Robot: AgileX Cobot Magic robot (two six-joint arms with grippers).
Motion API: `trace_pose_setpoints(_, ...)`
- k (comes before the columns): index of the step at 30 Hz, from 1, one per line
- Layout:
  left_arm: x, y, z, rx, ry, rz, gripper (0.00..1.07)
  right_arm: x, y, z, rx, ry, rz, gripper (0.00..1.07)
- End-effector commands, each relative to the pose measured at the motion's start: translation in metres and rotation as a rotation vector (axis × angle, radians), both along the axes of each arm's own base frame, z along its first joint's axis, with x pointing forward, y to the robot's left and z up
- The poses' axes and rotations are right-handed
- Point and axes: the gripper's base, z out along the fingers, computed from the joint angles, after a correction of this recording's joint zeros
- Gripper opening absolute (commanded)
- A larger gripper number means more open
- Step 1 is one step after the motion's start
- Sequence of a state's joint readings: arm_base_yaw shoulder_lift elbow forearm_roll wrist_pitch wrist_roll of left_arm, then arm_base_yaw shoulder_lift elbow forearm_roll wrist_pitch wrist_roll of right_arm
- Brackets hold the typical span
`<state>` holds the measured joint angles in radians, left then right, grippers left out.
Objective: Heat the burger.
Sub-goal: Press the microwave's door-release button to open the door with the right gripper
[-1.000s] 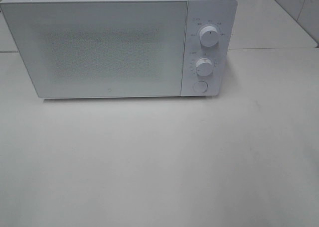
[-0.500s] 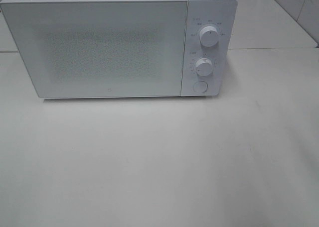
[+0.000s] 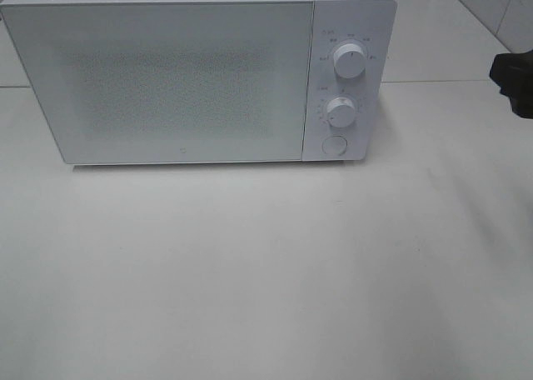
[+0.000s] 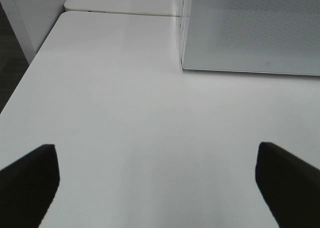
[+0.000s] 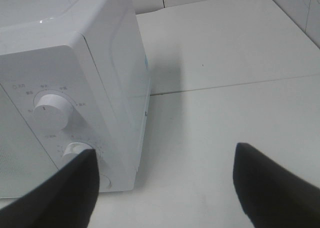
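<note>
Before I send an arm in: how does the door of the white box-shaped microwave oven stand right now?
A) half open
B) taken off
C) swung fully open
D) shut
D: the frosted door of the white box-shaped microwave oven lies flush with the control panel beside it, with no gap along its edge in the high view.
</note>
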<state>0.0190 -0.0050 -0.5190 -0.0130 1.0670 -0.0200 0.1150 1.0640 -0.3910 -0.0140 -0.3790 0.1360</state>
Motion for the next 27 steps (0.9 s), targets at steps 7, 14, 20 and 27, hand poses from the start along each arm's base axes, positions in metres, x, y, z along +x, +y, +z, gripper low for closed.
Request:
trace_pose_setpoints(7,-0.001,0.000,-0.001,-0.006,-0.002,0.004,1.00,0.019,0.001,-0.019,-0.108,-0.097,0.031,0.72)
trace_pose_setpoints(14,-0.001,0.000,-0.001,-0.006,-0.002,0.004,1.00,0.021,-0.003,-0.040,-0.118,-0.218,-0.022,0.72)
trace_pose_setpoints(20,-0.001,0.000,-0.001,-0.006,-0.002,0.004,1.00,0.025,-0.007,-0.058,-0.123,-0.159,-0.065,0.72)
trace_pose_setpoints(27,-0.001,0.000,-0.001,-0.006,-0.002,0.004,1.00,0.024,0.010,-0.073,-0.151,-0.114,-0.069,0.72)
